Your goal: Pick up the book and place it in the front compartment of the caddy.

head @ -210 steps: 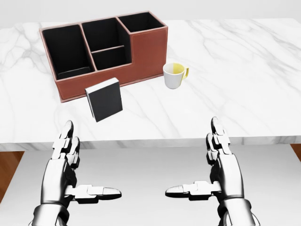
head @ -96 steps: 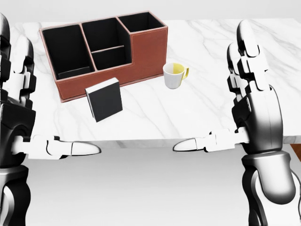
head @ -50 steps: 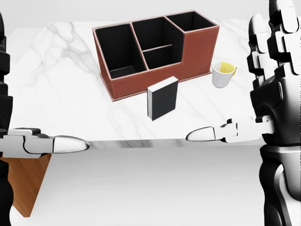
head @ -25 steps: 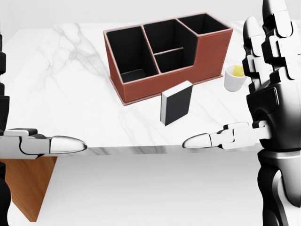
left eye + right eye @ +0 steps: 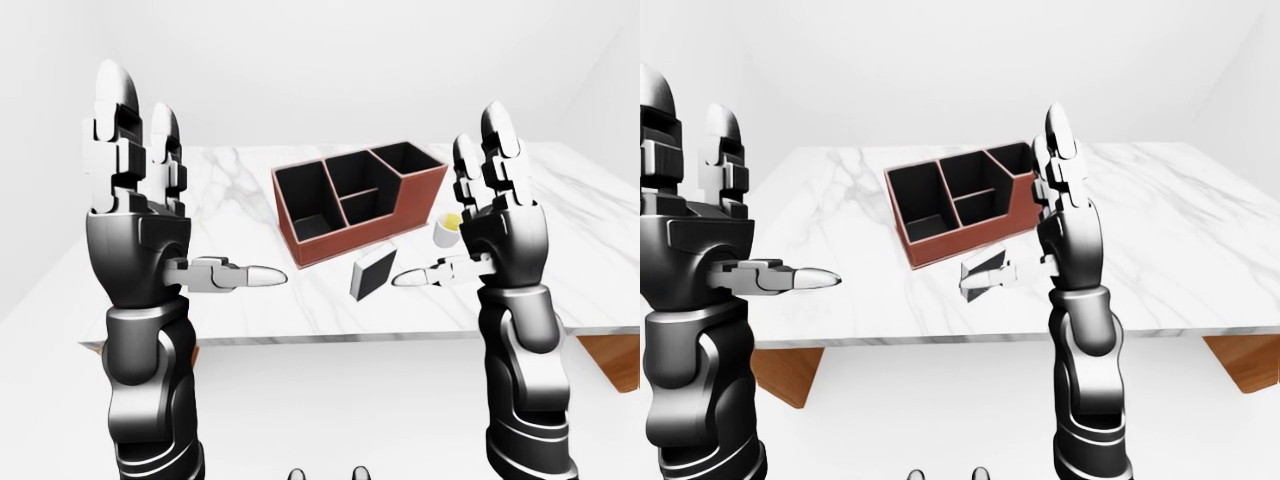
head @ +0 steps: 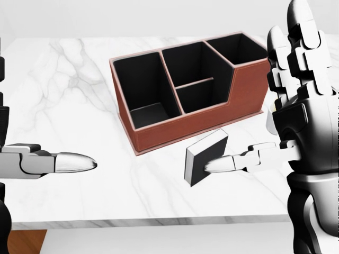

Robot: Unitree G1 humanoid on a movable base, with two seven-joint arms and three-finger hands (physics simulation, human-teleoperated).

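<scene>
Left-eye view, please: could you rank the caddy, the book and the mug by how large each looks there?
1. Caddy, clearly the largest.
2. Book, far smaller than the caddy.
3. Mug, the smallest showing, though the right robot hand covers part of it and it stands farther from the camera, so its place below the book is unsure.

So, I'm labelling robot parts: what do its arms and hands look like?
Both arms are glossy black with rounded, segmented shells. The left hand and right hand have black palms and jointed black fingers with smooth rounded tips, and a silver-white thumb. No cables or markings show.
</scene>
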